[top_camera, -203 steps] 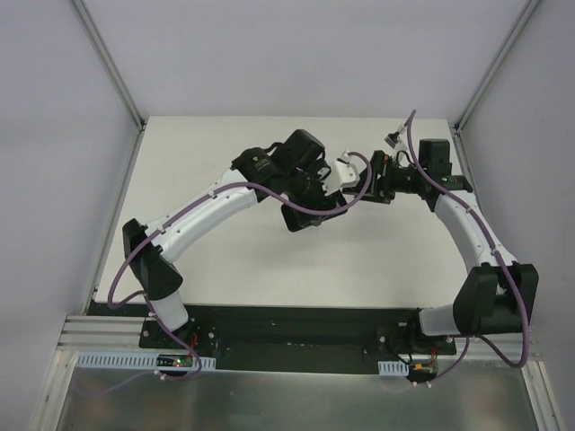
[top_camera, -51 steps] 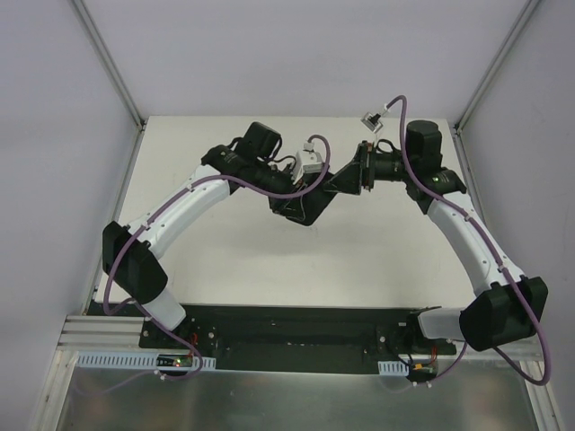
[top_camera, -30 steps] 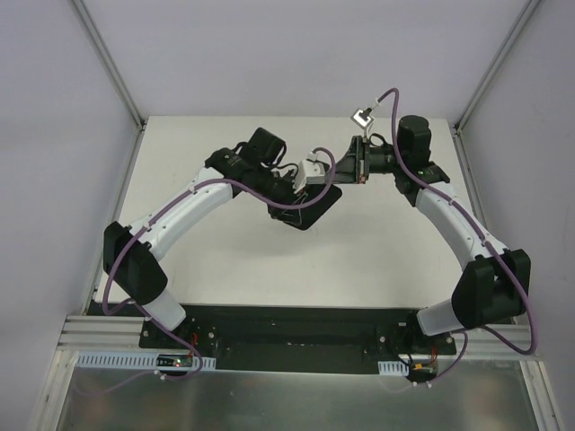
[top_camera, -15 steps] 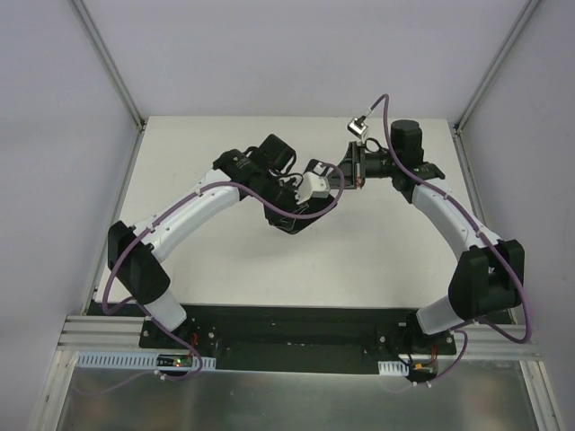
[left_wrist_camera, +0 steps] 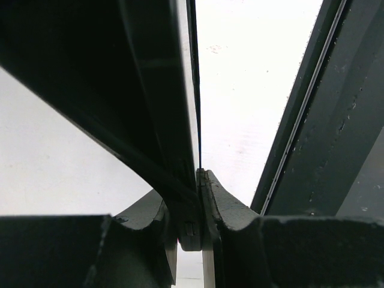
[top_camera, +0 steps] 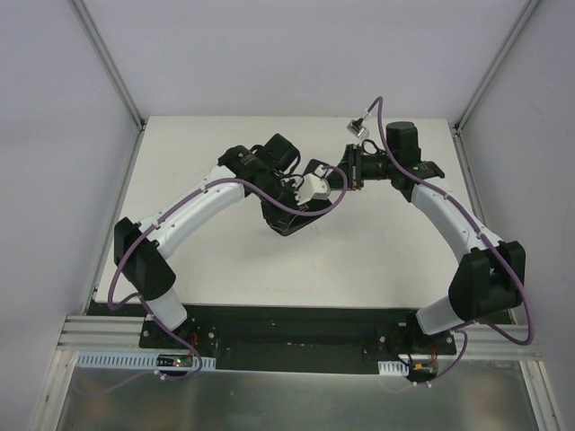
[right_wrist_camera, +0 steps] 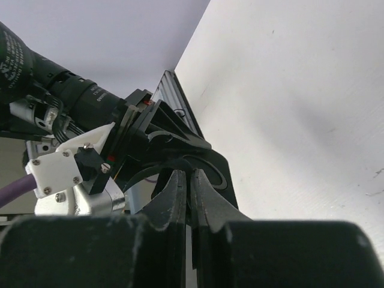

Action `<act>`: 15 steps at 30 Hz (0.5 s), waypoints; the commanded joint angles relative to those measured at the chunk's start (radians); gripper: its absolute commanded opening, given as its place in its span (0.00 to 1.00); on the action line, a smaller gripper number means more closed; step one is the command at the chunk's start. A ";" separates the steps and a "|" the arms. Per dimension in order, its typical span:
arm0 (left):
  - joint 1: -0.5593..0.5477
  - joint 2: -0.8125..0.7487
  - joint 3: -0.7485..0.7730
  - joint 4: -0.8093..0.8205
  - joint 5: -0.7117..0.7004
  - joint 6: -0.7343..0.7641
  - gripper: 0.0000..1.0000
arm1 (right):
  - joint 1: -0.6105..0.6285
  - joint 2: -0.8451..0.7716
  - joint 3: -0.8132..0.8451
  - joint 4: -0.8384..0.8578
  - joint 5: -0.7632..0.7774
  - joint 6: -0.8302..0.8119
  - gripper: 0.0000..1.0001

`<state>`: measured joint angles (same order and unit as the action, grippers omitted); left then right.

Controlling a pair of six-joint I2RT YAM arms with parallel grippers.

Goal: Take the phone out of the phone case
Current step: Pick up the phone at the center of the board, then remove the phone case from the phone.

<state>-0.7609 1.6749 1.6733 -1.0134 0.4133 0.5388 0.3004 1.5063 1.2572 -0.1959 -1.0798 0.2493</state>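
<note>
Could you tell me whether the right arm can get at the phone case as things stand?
Likely yes: the right gripper seems pinched on an edge of the phone case, which the left gripper holds; nothing stands between.

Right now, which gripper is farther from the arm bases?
The right gripper, toward the white table's back edge; the left gripper sits nearer the bases. Both jaws pinch the flat black cased phone.

A white table [top_camera: 377,260] is sitting between grey walls [top_camera: 296,54]; metal posts [top_camera: 108,61] (slanted in this view) are rising at its far corners.
</note>
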 commanded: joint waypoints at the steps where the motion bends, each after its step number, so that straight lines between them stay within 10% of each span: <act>1: -0.058 -0.063 0.135 0.096 0.176 0.075 0.00 | 0.020 0.009 -0.004 -0.080 0.253 -0.146 0.00; 15: -0.044 -0.076 0.126 0.084 0.216 0.078 0.00 | 0.049 -0.026 -0.012 -0.129 0.268 -0.242 0.03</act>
<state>-0.7597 1.6825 1.7271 -1.0969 0.4099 0.5247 0.3370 1.4685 1.2564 -0.2920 -0.9680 0.0853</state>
